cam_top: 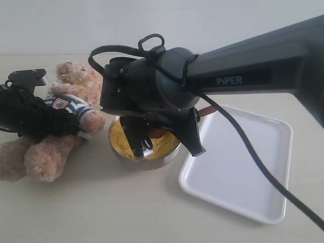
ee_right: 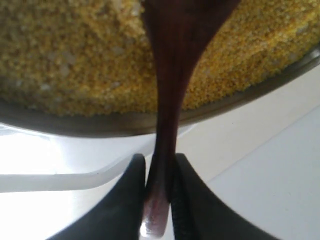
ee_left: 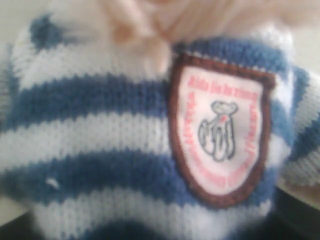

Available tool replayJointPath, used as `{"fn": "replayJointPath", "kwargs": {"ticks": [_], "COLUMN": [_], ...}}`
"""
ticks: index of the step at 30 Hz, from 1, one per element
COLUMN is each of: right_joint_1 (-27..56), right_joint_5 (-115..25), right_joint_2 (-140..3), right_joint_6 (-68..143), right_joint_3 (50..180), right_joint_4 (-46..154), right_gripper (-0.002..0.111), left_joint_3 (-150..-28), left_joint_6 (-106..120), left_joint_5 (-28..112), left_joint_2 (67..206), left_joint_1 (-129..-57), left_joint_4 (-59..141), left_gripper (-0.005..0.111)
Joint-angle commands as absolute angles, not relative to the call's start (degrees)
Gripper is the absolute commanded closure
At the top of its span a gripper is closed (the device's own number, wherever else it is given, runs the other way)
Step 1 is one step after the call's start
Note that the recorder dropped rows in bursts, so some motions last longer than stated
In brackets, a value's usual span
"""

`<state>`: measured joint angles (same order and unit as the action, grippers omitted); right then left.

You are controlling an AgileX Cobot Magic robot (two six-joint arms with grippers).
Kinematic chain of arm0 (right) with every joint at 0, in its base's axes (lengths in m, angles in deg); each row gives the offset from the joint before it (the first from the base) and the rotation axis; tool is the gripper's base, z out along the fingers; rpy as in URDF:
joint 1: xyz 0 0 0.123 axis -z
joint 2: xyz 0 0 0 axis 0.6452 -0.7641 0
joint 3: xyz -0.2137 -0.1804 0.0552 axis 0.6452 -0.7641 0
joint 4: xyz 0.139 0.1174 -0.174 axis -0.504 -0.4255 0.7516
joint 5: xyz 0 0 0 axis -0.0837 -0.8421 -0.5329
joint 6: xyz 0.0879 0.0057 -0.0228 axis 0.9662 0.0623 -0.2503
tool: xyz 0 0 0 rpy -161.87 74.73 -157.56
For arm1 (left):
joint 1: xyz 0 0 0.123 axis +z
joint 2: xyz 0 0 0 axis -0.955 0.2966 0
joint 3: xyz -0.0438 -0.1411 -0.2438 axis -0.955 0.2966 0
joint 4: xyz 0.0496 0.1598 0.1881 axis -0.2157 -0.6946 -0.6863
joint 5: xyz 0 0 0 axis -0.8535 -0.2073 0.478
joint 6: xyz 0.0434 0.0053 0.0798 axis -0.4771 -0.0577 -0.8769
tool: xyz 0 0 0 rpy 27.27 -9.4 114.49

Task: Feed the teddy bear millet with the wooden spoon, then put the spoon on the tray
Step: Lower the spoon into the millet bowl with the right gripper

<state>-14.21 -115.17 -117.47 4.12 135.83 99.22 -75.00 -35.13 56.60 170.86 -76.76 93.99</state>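
The teddy bear point(cam_top: 76, 81) leans back at the left in its striped shirt point(ee_left: 100, 125) with a chest badge point(ee_left: 220, 125). My left gripper point(cam_top: 30, 114) is closed around its torso, and the shirt fills the left wrist view. The right gripper point(ee_right: 160, 162) is shut on the slim handle of the wooden spoon point(ee_right: 172, 75). The spoon's round end lies over the yellow millet point(ee_right: 75, 60) in the steel bowl point(cam_top: 147, 163). In the exterior view my right gripper point(cam_top: 144, 142) hangs over that bowl and hides most of the spoon point(cam_top: 158, 133). The white tray point(cam_top: 238, 167) lies right of the bowl.
The thick right arm point(cam_top: 243, 61) crosses the scene from the upper right, with a black cable point(cam_top: 253, 152) drooping over the tray. The bowl's rim point(ee_right: 100, 125) sits close to the tray's rim point(ee_right: 60, 181). Pale tabletop point(cam_top: 101, 212) lies in front.
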Motion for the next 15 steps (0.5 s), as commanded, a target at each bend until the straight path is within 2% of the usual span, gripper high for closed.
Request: {"fn": "replayJointPath", "kwargs": {"ticks": [1, 15], "right_joint_1": [-13.8, -12.9], "right_joint_5": [-115.4, -115.4], "right_joint_2": [-117.3, -117.2], "right_joint_6": [3.6, 3.8], "right_joint_3": [135.5, 135.6], "right_joint_4": [97.9, 95.0], "right_gripper": [0.109, 0.109], "left_joint_3": [-74.7, -74.7], "left_joint_6": [-35.4, -35.3], "left_joint_5": [55.3, 55.3], "left_joint_2": [171.0, 171.0], "left_joint_1": [-76.7, -76.7], "left_joint_4": [94.5, 94.7], "left_gripper": [0.103, 0.103]}}
